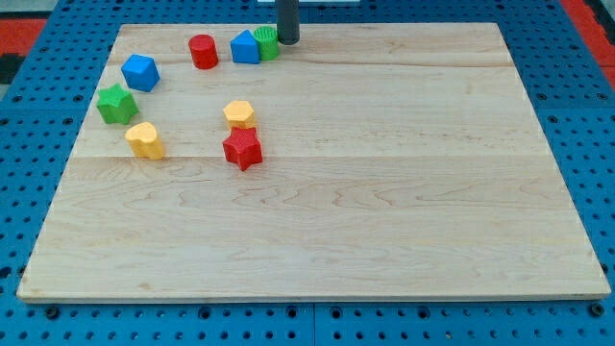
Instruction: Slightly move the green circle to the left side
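One light, rigid green circle (268, 42) is sitting touching the blue block (245, 47); lacking jaws, my tip (287, 40) is pressing its right edge.

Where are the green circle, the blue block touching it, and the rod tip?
green circle (269, 43): camera view, on its visible right part.
blue block (245, 48): camera view, on its front face.
my tip (287, 41): camera view, on the rod's very end.

No legible txt or labels.
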